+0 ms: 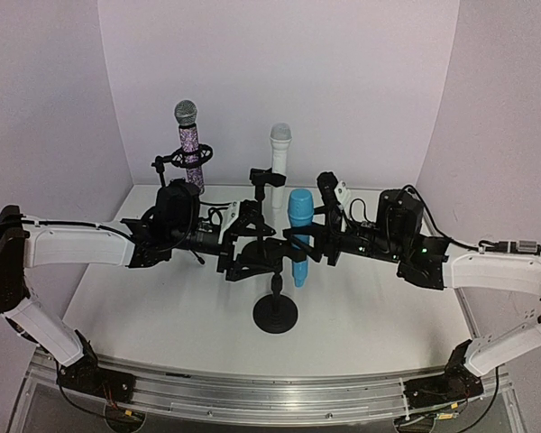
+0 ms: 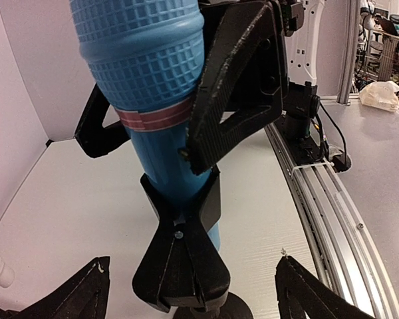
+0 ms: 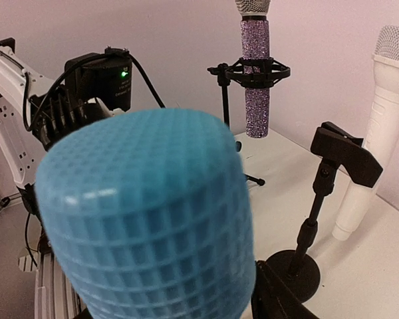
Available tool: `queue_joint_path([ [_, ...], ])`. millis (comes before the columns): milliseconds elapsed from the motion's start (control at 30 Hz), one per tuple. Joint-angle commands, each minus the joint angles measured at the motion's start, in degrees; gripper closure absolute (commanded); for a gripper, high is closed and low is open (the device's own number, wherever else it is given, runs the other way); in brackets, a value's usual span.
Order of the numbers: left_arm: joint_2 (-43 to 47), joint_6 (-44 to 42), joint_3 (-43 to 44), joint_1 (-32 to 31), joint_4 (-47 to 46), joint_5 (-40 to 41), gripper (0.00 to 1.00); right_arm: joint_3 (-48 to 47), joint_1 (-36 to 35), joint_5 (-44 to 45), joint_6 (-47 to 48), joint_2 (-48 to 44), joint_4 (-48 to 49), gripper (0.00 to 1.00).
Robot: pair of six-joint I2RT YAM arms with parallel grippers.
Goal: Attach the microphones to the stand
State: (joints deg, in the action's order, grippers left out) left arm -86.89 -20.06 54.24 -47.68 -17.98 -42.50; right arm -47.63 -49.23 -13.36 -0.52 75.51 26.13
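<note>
The left pincer (image 2: 194, 292) stands wide open beside the clip (image 2: 183, 246), where the blue microphone (image 2: 146, 60) sits upright on the front stand (image 1: 275, 311). The right pincer (image 1: 308, 239) flanks its neck; gripping or not, I cannot tell. Seating looks done; next, both must withdraw without tipping it.

Robotics lab booth, plain white walls (image 1: 279, 72), aluminium mounting rail (image 1: 252, 390), cluttered workroom (image 2: 382, 93) beyond.
</note>
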Motion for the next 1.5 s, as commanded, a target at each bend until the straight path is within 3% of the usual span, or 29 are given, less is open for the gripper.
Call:
queue_joint_path([
  [0, 1.55, -1.05, -0.21, -0.05, -0.83, -1.23, 0.14, 0.25, -0.27, 1.51, -1.01, -2.29, 2.22, 0.43],
  [67, 1.62, -0.99, -0.23, -0.07, -0.8, -1.27, 0.14, 0.37, -0.25, 1.98, -1.05, -2.7, 2.03, 0.39],
  [100, 1.72, -0.95, -0.31, -0.05, -0.74, -1.27, 0.14, 0.48, -0.25, 2.32, -1.05, -2.9, 1.91, 0.33],
  [133, 1.81, -0.94, -0.38, -0.04, -0.69, -1.28, 0.13, 0.64, -0.25, 2.72, -1.07, -3.26, 1.74, 0.19],
  [200, 2.24, -1.01, -0.53, 0.06, -0.48, -1.19, 0.12, 1.52, -0.29, 4.19, -1.72, -4.66, 1.37, 0.12],
  [600, 7.93, 5.22, -7.51, 2.5, -4.93, 1.69, 0.06, 16.3, -0.26, 15.59, -7.01, -16.88, -4.9, 0.08],
  [733, 9.8, 8.23, -10.17, 2.49, -6.5, 3.04, 0.06, 22.94, -1.54, 17.6, -9.63, -18.27, -3.67, 0.15],
  [933, 11.42, 9.03, -12.15, 2.5, -7.14, 4.98, 0.07, 31.26, -10.54, 27.3, -10.53, -18.26, 2.43, 0.23],
  [1067, 11.99, 8.72, -13.46, 2.5, -9.1, 6.23, 0.07, 33.11, -19.98, 36.75, -8.8, -10.83, 11.39, 0.27],
  [1300, 11.48, 8.57, -14.76, 3.0, -11.46, 6.21, 0.07, 28.66, -25.81, 45.62, 0.66, 19.59, 49.34, 0.34],
  [1467, 11.39, 8.26, -14.39, 3.64, -11.76, 5.4, 0.07, 21.56, -26.71, 49.88, 3.02, 28.74, 52.21, 0.38],
])
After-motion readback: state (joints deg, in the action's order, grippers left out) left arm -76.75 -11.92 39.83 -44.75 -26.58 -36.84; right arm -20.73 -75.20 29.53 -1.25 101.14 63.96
